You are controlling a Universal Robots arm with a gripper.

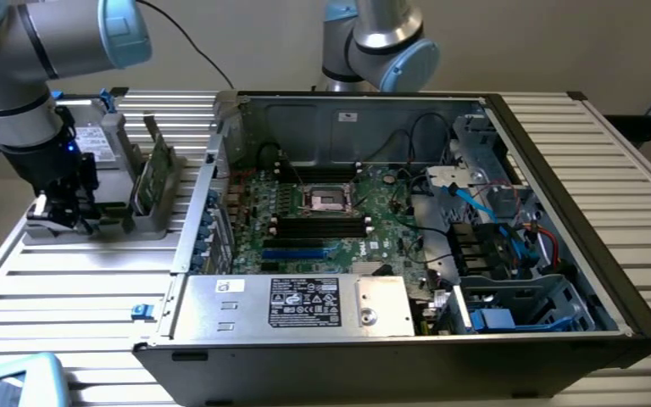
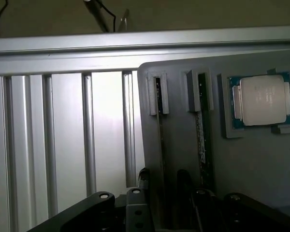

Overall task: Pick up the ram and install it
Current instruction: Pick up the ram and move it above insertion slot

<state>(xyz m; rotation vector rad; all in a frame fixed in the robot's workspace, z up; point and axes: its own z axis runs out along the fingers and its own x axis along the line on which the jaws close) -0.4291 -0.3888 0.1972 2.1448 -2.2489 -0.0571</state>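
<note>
A green expansion card (image 1: 155, 174) stands on edge in the grey holder (image 1: 133, 222) on the slatted table, at the exterior view's left of the open computer case. My gripper (image 1: 61, 209) hangs low over the holder's other end, apart from that card. In the wrist view, two thin sticks sit edge-on in the holder's slots (image 2: 159, 135) (image 2: 201, 140). My gripper (image 2: 163, 186) is partly open, with its dark fingertips (image 2: 144, 176) on either side of the first stick's edge. The motherboard's black slots (image 1: 319, 225) lie bare beside the processor socket (image 1: 328, 197).
A square silver processor chip (image 2: 261, 100) rests in the holder's recess. A grey drive with a white label (image 1: 99, 142) stands behind the holder. The case (image 1: 552, 195) holds cables, a drive cage and a silver power supply (image 1: 292, 303). A second arm (image 1: 376, 42) stands behind the case.
</note>
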